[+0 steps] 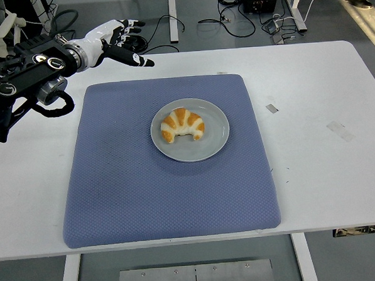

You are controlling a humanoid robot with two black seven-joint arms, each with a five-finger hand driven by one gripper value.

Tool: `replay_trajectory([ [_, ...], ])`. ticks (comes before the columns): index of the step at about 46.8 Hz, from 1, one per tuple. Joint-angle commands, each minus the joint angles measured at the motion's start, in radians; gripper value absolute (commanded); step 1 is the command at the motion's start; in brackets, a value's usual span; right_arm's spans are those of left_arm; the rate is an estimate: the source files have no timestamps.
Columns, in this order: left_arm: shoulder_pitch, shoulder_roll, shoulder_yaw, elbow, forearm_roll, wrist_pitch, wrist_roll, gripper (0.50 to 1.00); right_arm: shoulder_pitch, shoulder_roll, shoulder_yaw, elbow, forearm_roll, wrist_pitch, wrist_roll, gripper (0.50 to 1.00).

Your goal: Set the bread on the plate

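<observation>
The left hand point(114, 40) is over the far left part of the table point(312, 127), beyond the far left corner of the mat point(115, 194). Its fingers point(133, 58) are released and spread, and they hold nothing; the longest one points to the right, above the bare table top just behind the far edge of the mat. The bread point(182, 125) is well apart from the fingers, nearer to the camera and to their right. It lies on the plate point(207, 147), in the upper left half of it, with its curved back toward the fingers and its two ends toward the near side. The plate stands on the mat, a little beyond the middle of the mat. The black left arm point(21, 83) comes in from the left edge. Some cables point(231, 15) lie on the floor behind the table, far beyond the fingers.
</observation>
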Motion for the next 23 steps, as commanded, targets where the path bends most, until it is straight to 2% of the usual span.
replay_trajectory([
  [1,0.0,0.0,-0.001,0.003,-0.026,0.001,-0.003,0.955,0.0,0.0,0.0,0.0,-0.001,0.0,0.0,1.0],
  [9,0.017,0.0,-0.001,0.049,-0.078,0.004,-0.009,0.955,0.002,0.0,0.002,0.0,-0.001,0.0,0.0,1.0],
  [15,0.045,0.0,-0.024,0.09,-0.085,0.068,-0.012,0.955,0.003,0.0,0.002,0.006,0.001,0.0,0.0,1.0],
  [23,0.054,0.001,-0.019,0.1,-0.071,0.075,-0.01,0.98,-0.003,0.0,0.0,-0.002,-0.001,0.0,0.0,1.0],
])
